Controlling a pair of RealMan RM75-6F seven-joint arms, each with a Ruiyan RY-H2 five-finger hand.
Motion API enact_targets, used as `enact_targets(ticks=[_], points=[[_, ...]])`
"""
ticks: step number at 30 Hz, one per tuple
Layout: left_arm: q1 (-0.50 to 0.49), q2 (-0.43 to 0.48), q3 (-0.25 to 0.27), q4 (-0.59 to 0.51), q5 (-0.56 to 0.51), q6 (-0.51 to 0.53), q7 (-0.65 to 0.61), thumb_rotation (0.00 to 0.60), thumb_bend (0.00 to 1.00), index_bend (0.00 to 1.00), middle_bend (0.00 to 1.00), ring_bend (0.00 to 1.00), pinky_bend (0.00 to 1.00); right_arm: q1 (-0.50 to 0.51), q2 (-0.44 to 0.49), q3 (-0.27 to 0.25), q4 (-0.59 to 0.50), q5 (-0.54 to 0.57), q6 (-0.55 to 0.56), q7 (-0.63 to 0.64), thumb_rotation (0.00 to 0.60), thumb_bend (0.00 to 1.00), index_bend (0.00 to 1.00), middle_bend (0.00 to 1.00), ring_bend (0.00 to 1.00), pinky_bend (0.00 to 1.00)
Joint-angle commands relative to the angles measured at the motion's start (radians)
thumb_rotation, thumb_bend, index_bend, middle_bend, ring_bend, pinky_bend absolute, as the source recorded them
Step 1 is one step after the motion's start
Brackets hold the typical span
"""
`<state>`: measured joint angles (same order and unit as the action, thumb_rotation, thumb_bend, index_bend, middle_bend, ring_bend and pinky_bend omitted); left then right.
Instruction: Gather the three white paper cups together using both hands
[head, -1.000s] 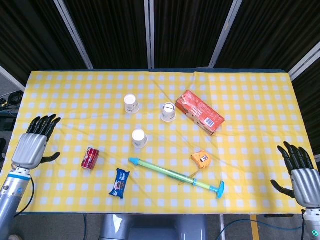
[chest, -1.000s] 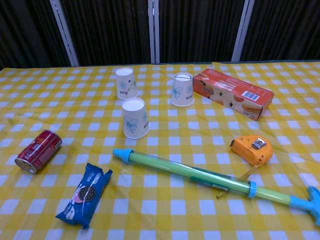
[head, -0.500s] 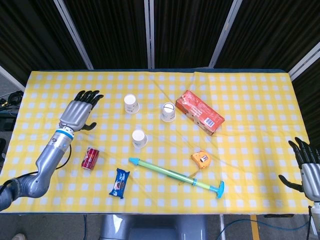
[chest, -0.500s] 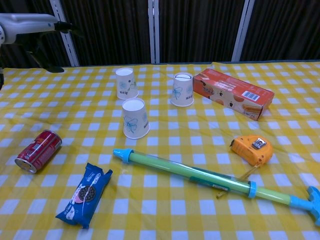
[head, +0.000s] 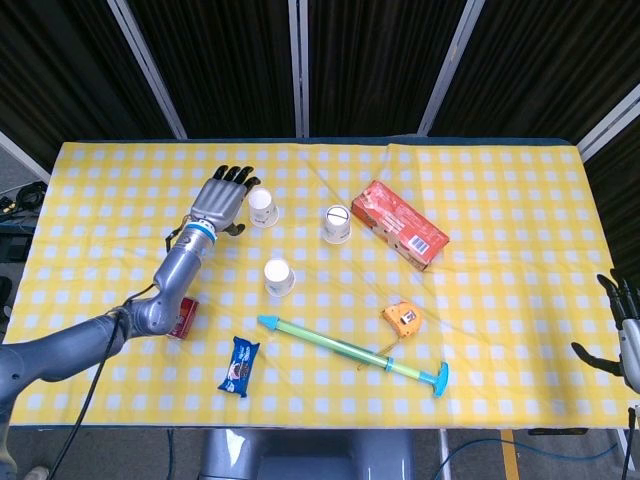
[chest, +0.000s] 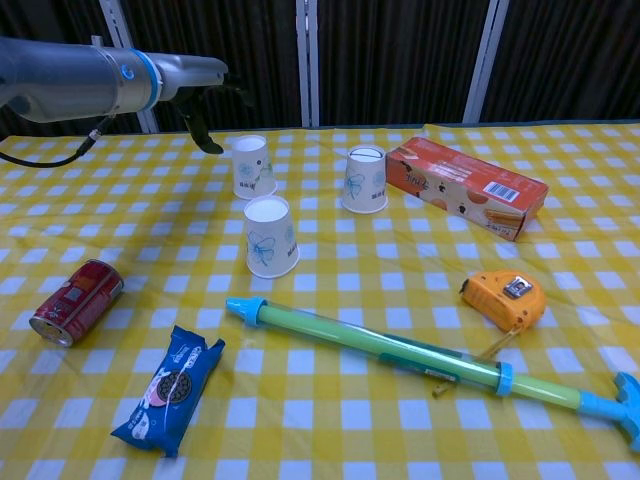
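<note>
Three white paper cups stand apart on the yellow checked cloth, each wider at its base. The back-left cup (head: 263, 207) (chest: 252, 166) has my left hand (head: 222, 196) (chest: 196, 84) just to its left, fingers stretched and spread, holding nothing and not plainly touching it. The back-right cup (head: 337, 223) (chest: 365, 180) stands beside a red box. The nearer cup (head: 279, 277) (chest: 270, 236) stands alone in front of them. My right hand (head: 622, 322) hangs at the table's near right corner, fingers apart, partly cut off by the frame and absent from the chest view.
A red box (head: 400, 225) (chest: 466, 186) lies right of the cups. In front are a green-and-blue tube (head: 350, 350) (chest: 400, 345), an orange tape measure (head: 402, 318) (chest: 504, 296), a blue biscuit packet (head: 239, 364) (chest: 168, 389) and a red can (head: 183, 318) (chest: 77, 300).
My left hand has swept from the table's left edge inward and back, ending beside the back-left cup. My right hand has slid further out toward the right edge. No cup has moved.
</note>
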<state>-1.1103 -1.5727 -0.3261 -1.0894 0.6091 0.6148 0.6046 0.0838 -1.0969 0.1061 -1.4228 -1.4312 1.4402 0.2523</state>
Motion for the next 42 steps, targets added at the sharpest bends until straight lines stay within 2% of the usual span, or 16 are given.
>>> enact_targets(ticks=[1, 5, 12, 18, 24, 28, 35, 42], points=[[-0.073, -0.077, 0.025, 0.101, -0.064, -0.032, 0.04, 0.6, 0.31, 0.05, 0.0, 0.0, 0.0, 0.0, 0.0, 0.002, 0.006, 0.003, -0.002, 0.009, 0.6, 0.06, 0.05, 0.0, 0.0, 0.0], [-0.119, -0.129, 0.041, 0.183, -0.111, -0.056, 0.059, 0.6, 0.31, 0.03, 0.0, 0.0, 0.0, -0.003, 0.0, 0.007, 0.013, 0.007, 0.004, 0.024, 0.6, 0.06, 0.05, 0.0, 0.0, 0.0], [-0.176, -0.208, 0.066, 0.322, -0.183, -0.093, 0.088, 0.6, 0.32, 0.12, 0.0, 0.0, 0.0, -0.01, 0.001, 0.015, 0.025, 0.012, 0.016, 0.053, 0.6, 0.06, 0.06, 0.0, 0.0, 0.0], [-0.203, -0.262, 0.079, 0.417, -0.223, -0.116, 0.105, 0.6, 0.33, 0.13, 0.0, 0.0, 0.0, -0.013, 0.0, 0.019, 0.033, 0.013, 0.023, 0.065, 0.6, 0.06, 0.07, 0.0, 0.0, 0.0], [-0.215, -0.303, 0.087, 0.488, -0.237, -0.119, 0.12, 0.6, 0.34, 0.18, 0.0, 0.0, 0.0, -0.016, -0.001, 0.019, 0.035, 0.011, 0.028, 0.064, 0.6, 0.06, 0.07, 0.0, 0.0, 0.0], [-0.216, -0.323, 0.093, 0.527, -0.236, -0.12, 0.134, 0.6, 0.35, 0.23, 0.0, 0.0, 0.0, -0.016, -0.002, 0.019, 0.033, 0.009, 0.03, 0.059, 0.6, 0.06, 0.07, 0.0, 0.0, 0.0], [-0.207, -0.344, 0.082, 0.567, -0.221, -0.121, 0.123, 0.6, 0.52, 0.33, 0.0, 0.0, 0.0, -0.019, -0.004, 0.019, 0.03, 0.005, 0.038, 0.053, 0.6, 0.06, 0.07, 0.0, 0.0, 0.0], [-0.189, -0.323, 0.073, 0.533, -0.167, -0.094, 0.089, 0.6, 0.54, 0.37, 0.0, 0.0, 0.0, -0.023, -0.004, 0.02, 0.024, -0.005, 0.054, 0.047, 0.6, 0.06, 0.08, 0.0, 0.0, 0.0]])
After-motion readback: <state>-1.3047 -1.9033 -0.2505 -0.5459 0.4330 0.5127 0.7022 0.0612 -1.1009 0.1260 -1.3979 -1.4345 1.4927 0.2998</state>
